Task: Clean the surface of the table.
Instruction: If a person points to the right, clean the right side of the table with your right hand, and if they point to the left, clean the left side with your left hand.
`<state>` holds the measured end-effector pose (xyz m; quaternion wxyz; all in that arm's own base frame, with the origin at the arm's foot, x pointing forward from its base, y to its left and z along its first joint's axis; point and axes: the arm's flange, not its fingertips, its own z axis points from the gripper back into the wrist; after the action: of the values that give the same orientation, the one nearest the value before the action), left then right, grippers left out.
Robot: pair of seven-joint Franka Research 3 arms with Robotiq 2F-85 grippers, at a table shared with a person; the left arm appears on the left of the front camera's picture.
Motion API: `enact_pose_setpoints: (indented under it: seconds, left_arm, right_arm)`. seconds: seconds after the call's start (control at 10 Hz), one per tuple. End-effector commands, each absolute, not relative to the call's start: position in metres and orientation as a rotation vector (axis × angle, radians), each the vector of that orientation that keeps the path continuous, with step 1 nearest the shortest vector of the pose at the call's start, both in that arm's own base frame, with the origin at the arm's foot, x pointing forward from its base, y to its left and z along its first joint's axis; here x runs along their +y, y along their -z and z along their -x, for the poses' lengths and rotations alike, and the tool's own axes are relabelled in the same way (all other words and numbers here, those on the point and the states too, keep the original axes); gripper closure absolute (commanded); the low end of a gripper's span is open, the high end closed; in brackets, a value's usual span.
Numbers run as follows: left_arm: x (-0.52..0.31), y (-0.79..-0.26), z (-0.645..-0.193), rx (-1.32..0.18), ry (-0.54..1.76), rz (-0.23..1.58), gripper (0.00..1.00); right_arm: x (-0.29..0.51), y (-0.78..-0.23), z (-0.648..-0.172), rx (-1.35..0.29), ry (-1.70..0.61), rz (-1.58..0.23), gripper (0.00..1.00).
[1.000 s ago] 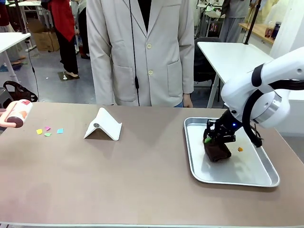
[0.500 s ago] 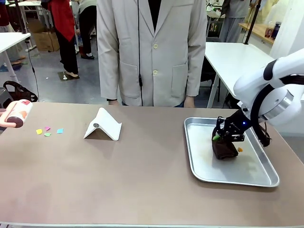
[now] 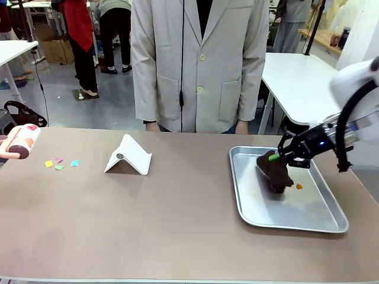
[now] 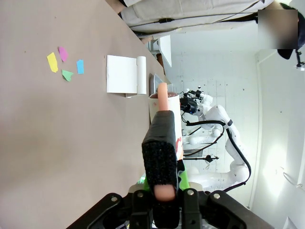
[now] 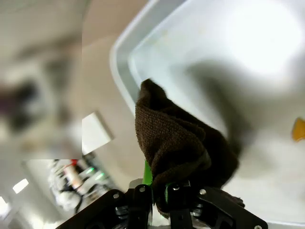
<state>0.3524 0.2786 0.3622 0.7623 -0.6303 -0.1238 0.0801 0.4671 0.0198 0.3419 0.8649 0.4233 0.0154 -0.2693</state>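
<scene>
From the front, my right gripper (image 3: 282, 156) is clenched on a dark brown cloth (image 3: 276, 176) that hangs over the silver tray (image 3: 314, 208); the tray sits on the right part of the brown table (image 3: 166, 219); an orange scrap (image 3: 299, 186) lies in the tray; coloured paper scraps (image 3: 60, 163) lie far left, with a white folded stand (image 3: 130, 157) near them. At my left wrist, my left gripper (image 4: 164, 193) grasps a pink-handled roller (image 4: 163, 95) above the table; the scraps and stand lie ahead. At my right wrist, the jaws pinch the cloth over the tray.
</scene>
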Motion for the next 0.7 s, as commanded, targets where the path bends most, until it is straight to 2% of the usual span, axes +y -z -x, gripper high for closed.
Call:
enact_pose_setpoints:
  seconds: [0.0,0.1,0.2,0.4,0.6]
  left_arm:
    - [0.277,-0.366,-0.351,-0.280,-0.183,1.388,1.00]
    - [0.277,-0.366,-0.351,-0.280,-0.183,1.388,1.00]
    - [0.277,-0.366,-0.351,-0.280,-0.183,1.388,1.00]
    - [0.277,-0.366,-0.351,-0.280,-0.183,1.388,1.00]
    - [0.277,-0.366,-0.351,-0.280,-0.183,1.388,1.00]
  right_arm:
    - [-0.014,-0.341,-0.464,0.131,0.553,-1.201,0.89]
    - [-0.030,-0.344,-0.460,0.185,0.542,-1.349,0.89]
    - [-0.045,-0.347,-0.453,0.206,0.532,-1.416,0.89]
    - [-0.080,-0.358,-0.425,0.255,0.486,-1.499,0.89]
    - [-0.132,-0.359,-0.394,0.197,0.509,-1.514,0.89]
